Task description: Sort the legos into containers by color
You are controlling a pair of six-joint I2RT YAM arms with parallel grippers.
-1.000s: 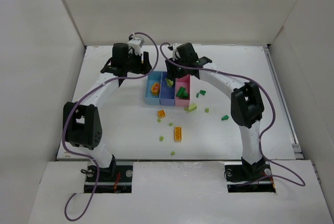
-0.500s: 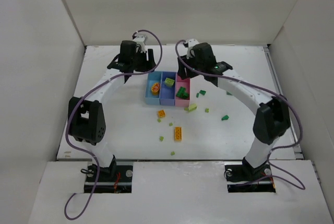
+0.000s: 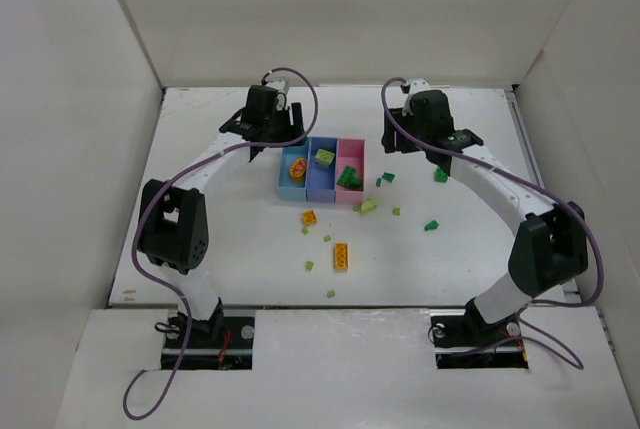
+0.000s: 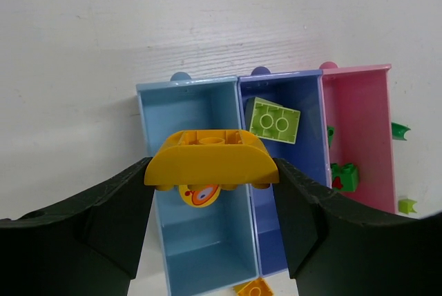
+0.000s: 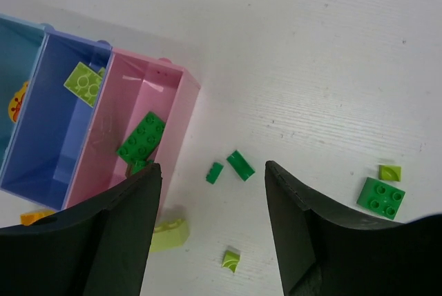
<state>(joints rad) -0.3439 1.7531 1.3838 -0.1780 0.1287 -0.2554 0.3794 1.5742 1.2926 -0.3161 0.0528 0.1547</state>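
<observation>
My left gripper (image 4: 212, 172) is shut on a yellow-orange curved lego (image 4: 210, 156) and holds it above the light blue container (image 4: 148, 123), where a round yellow-red piece (image 4: 200, 194) lies. The periwinkle container (image 4: 293, 89) holds a lime lego (image 4: 275, 120). Dark green legos (image 5: 141, 137) lie in the pink container (image 5: 145, 96). My right gripper (image 5: 213, 172) stands open over the table right of the pink container, above two small dark green legos (image 5: 241, 165). In the top view the left gripper (image 3: 280, 135) is behind the containers (image 3: 293, 189) and the right gripper (image 3: 400, 139) is to their right.
Loose legos lie in front of the containers: an orange one (image 3: 310, 217), a yellow one (image 3: 341, 256), a lime curved one (image 5: 169, 234), small lime bits (image 5: 231, 260) and dark green ones (image 5: 380, 197). White walls enclose the table on three sides.
My right gripper left the lime lego in the periwinkle container, opened wider and swung right, away from the containers. My left gripper carried the yellow-orange lego right, over the light blue container.
</observation>
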